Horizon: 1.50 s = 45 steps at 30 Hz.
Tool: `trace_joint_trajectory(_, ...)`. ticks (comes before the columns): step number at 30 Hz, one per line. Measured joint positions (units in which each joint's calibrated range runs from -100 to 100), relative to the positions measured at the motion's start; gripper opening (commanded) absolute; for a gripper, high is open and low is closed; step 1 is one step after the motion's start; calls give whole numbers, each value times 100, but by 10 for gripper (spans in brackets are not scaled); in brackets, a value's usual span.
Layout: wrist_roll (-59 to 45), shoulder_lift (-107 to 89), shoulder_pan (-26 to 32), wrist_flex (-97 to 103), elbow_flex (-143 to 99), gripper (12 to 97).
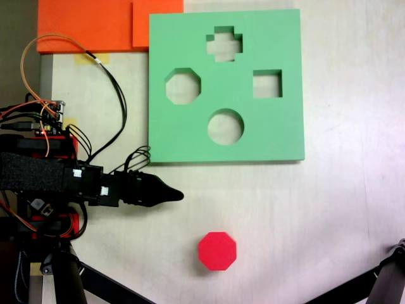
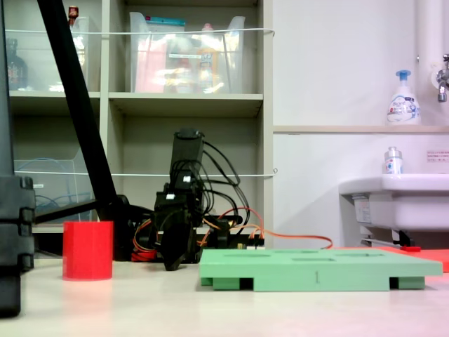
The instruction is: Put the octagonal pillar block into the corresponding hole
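The octagonal pillar block (image 1: 217,251) stands upright on the pale bench (image 1: 342,215), well apart from the green foam board (image 1: 278,136) and from its corresponding hole (image 1: 183,87), the eight-sided cutout at the board's left in a fixed view. The claw (image 1: 179,196) sits low between block and board, touching neither; its jaws overlap to one dark tip, so whether it is parted or closed I cannot tell.
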Motion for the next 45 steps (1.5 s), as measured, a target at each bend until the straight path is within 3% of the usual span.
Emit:
trace_joint_trajectory(27, 63, 0, 10, 0, 0, 493)
trace_joint_trajectory(38, 2208, 0, -254, -98, -10, 393)
trace_joint_trajectory(41, 2681, 0, -405, -1361, 617, 393)
trace_joint_trajectory(45, 3306, 14, -440, -5130, 2499, 359)
